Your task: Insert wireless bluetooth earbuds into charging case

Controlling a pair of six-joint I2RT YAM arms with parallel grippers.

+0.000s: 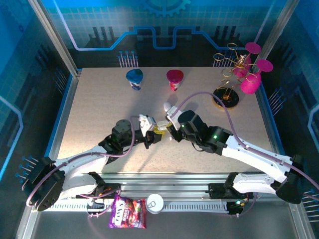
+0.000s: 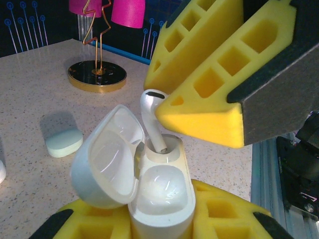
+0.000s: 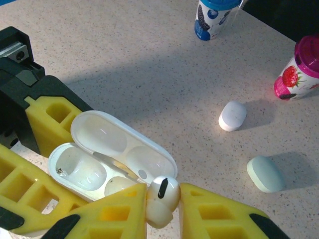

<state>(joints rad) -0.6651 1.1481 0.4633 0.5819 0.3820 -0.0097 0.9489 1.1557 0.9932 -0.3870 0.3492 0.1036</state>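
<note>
A robot test cell in a lab: blue circuit-patterned panel walls [image 1: 99, 20] and aluminium frame rails [image 1: 174, 178] enclose the speckled beige tabletop [image 1: 99, 109].

The earbud [image 2: 152, 117] stands stem-down in the open case [image 2: 159, 194], two closed cases [image 3: 233, 115] [image 3: 265, 173] on the table [image 3: 149, 59] behind.

There is one desk [image 1: 89, 124]. There are two arms with two grippers, the left gripper [image 1: 148, 127] and the right gripper [image 1: 169, 124]. One earbud [image 3: 162, 191] can be counted. Charging cases number three: one open charging case [image 3: 84, 172], one closed white case [image 3: 232, 115] and one closed pale green case [image 3: 265, 173]. Two yogurt cups stand at the back, a blue-lidded cup [image 1: 134, 78] and a red-lidded cup [image 1: 174, 78]. One gold wire stand [image 1: 227, 97] holds two pink cups. By the arm bases lie one snack bag [image 1: 127, 211] and one can [image 1: 155, 203].
</note>
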